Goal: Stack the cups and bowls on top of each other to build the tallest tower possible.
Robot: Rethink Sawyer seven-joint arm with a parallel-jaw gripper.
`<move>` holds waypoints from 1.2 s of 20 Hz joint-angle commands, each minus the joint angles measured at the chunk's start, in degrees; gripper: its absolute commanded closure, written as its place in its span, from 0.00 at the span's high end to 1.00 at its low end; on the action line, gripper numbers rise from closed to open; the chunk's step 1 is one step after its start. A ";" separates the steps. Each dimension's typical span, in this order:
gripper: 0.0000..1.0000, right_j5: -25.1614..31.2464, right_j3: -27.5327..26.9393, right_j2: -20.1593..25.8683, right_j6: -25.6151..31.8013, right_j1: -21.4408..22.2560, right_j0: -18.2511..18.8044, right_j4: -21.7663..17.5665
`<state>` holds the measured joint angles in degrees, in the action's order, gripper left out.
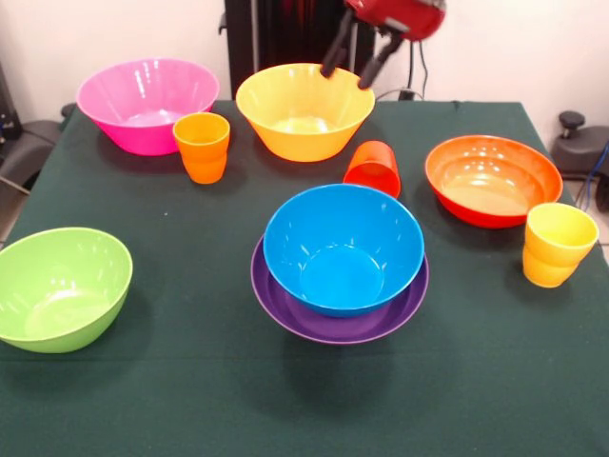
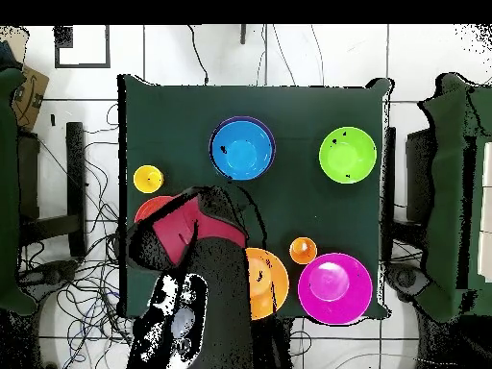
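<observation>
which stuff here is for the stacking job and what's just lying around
For the job:
- glossy blue plastic bowl sitting in the wide purple plastic bowl
- pink, yellow, green, orange-red plastic bowls
- ribbed orange, ribbed yellow, plain red-orange plastic cups

Lying about:
- loose cables on the floor

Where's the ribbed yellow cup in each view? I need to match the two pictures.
Front view: the yellow cup stands at the right edge, just below the orange-red bowl.
Overhead view: the yellow cup is at the table's left side, above the arm.
Shared landmark: the blue bowl nested in the purple bowl.
</observation>
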<state>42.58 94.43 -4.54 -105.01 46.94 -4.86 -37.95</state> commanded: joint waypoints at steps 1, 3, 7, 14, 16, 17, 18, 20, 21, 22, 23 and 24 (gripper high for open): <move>1.00 4.40 6.50 11.02 24.54 4.13 8.76 1.10; 1.00 3.13 7.79 13.61 27.65 4.55 13.21 1.39; 1.00 2.57 7.74 18.22 32.11 4.15 20.55 0.88; 1.00 3.52 5.81 25.41 35.67 0.52 29.64 2.34; 1.00 4.33 6.38 27.63 37.35 0.22 32.52 3.53; 1.00 4.74 6.62 28.71 38.02 0.04 33.76 4.09; 1.00 5.16 7.18 29.59 38.73 0.28 35.09 4.58; 1.00 6.04 7.25 31.05 39.73 0.22 36.79 5.02; 1.00 6.35 7.63 31.85 40.44 0.39 37.95 5.20; 1.00 6.73 7.60 32.36 40.62 0.33 38.64 5.03; 1.00 7.11 7.57 32.87 40.79 0.26 39.34 4.86; 1.00 7.50 7.02 33.07 40.80 -0.16 39.51 4.47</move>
<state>43.11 98.09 19.29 -84.94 50.07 33.01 -34.33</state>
